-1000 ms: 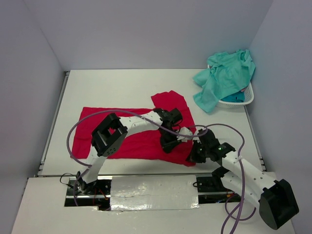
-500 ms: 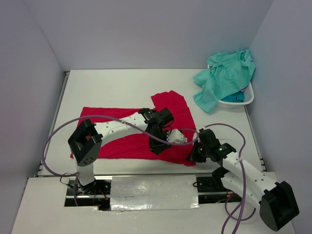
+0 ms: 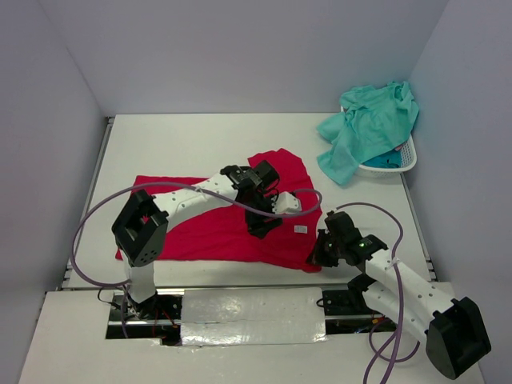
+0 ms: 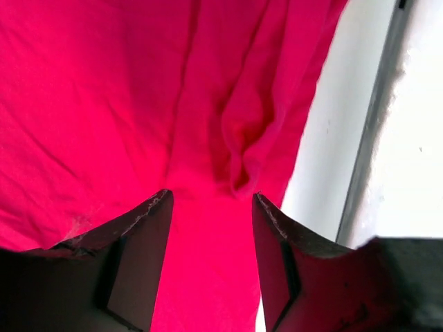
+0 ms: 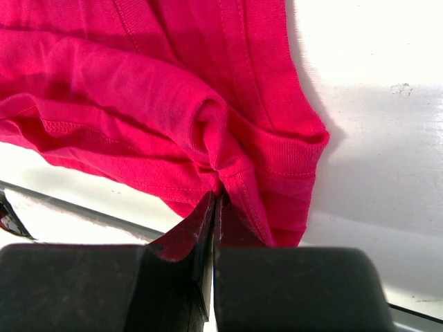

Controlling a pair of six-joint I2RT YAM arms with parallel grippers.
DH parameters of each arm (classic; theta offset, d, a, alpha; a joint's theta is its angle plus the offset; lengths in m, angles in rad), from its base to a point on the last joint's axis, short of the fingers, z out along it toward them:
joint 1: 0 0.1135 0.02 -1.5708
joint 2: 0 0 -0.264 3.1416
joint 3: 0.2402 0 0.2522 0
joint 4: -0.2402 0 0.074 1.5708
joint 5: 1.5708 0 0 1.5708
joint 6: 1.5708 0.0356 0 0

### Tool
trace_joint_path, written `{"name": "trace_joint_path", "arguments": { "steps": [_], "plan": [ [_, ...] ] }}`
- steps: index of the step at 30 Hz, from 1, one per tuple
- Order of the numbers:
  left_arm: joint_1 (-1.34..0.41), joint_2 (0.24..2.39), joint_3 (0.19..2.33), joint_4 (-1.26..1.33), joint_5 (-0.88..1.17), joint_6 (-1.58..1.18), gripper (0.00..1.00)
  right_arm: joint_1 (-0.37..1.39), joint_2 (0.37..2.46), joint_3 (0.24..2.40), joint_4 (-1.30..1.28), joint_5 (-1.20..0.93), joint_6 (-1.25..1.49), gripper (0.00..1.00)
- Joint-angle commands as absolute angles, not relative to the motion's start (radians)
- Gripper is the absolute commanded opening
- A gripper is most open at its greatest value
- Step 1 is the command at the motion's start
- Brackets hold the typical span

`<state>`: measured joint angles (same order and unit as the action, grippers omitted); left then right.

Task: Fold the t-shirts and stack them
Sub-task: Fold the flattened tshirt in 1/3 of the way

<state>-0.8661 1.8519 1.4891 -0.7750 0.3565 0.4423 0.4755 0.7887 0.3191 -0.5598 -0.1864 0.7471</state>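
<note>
A crimson red t-shirt [image 3: 200, 228] lies spread across the table's middle. My left gripper [image 3: 262, 226] hovers over its right half, and in the left wrist view it [image 4: 211, 197] stands open with only red cloth [image 4: 104, 104] below and nothing between the fingers. My right gripper [image 3: 318, 254] is at the shirt's near right corner, and the right wrist view shows it [image 5: 216, 199] shut on a bunched fold of the red hem [image 5: 208, 117]. A light mint-teal t-shirt [image 3: 370, 122] drapes over the basket, with a darker teal-blue one [image 3: 386, 159] inside it.
The white lattice basket [image 3: 405, 166] stands at the back right corner against the wall. Grey walls close in the table on the left, back and right. A metal rail [image 4: 374, 138] runs along the table's near edge, just beyond the shirt. Purple cables loop from both arms.
My left gripper has opened wider and drawn back a little over the shirt, its elbow swinging left. The right gripper has kept its pinch in the same place.
</note>
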Motion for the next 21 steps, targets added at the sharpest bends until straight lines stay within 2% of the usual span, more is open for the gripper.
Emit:
{"name": "trace_joint_path", "arguments": {
  "steps": [1,7,13,15,16,17,20,21],
  "plan": [
    [-0.859,1.865,1.497,-0.847,0.477,0.497,0.62,0.483,0.793,0.314,-0.569,-0.164,0.753,0.0],
    [-0.877,1.894,1.437,-0.781,0.457,0.442,0.64,0.482,0.784,0.316,-0.571,-0.163,0.753,0.0],
    [-0.877,1.917,1.425,-0.747,0.439,0.419,0.62,0.482,0.793,0.314,-0.569,-0.163,0.752,0.0],
    [-0.877,1.921,1.427,-0.742,0.425,0.423,0.51,0.483,0.788,0.314,-0.572,-0.163,0.753,0.0],
    [-0.876,1.921,1.428,-0.742,0.423,0.425,0.44,0.483,0.785,0.314,-0.572,-0.163,0.755,0.0],
    [-0.876,1.918,1.428,-0.744,0.42,0.428,0.31,0.483,0.785,0.314,-0.572,-0.163,0.753,0.0],
    [-0.873,1.902,1.427,-0.75,0.416,0.426,0.11,0.483,0.784,0.314,-0.572,-0.161,0.756,0.0],
    [-0.871,1.899,1.43,-0.758,0.417,0.428,0.1,0.483,0.785,0.316,-0.574,-0.158,0.756,0.0]
  ]
}}
